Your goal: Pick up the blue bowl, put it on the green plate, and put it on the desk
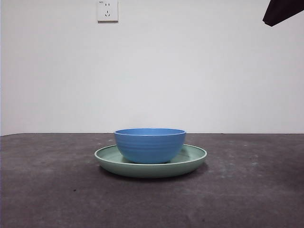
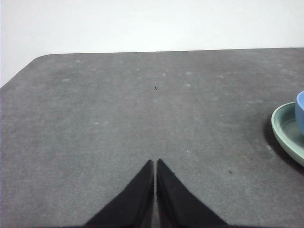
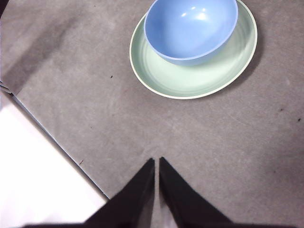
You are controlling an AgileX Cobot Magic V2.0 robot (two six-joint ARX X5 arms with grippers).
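We are seeing the blue bowl [image 1: 150, 145] sitting upright inside the green plate [image 1: 192, 160] on the worktop [image 1: 47, 190]. Our left hand [image 2: 155, 164] and right hand [image 3: 156, 162] are hovering apart from them, jaws together.

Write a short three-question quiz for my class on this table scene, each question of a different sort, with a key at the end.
1. True or false: the blue bowl stands upright inside the green plate.
2. Multiple choice: what is the left gripper doing? A) gripping the bowl B) hanging shut over bare desk beside the plate C) lifting the plate
3. Fill in: the right gripper has its jaws ____ and touches nothing.

Key: 1 true. 2 B. 3 shut.
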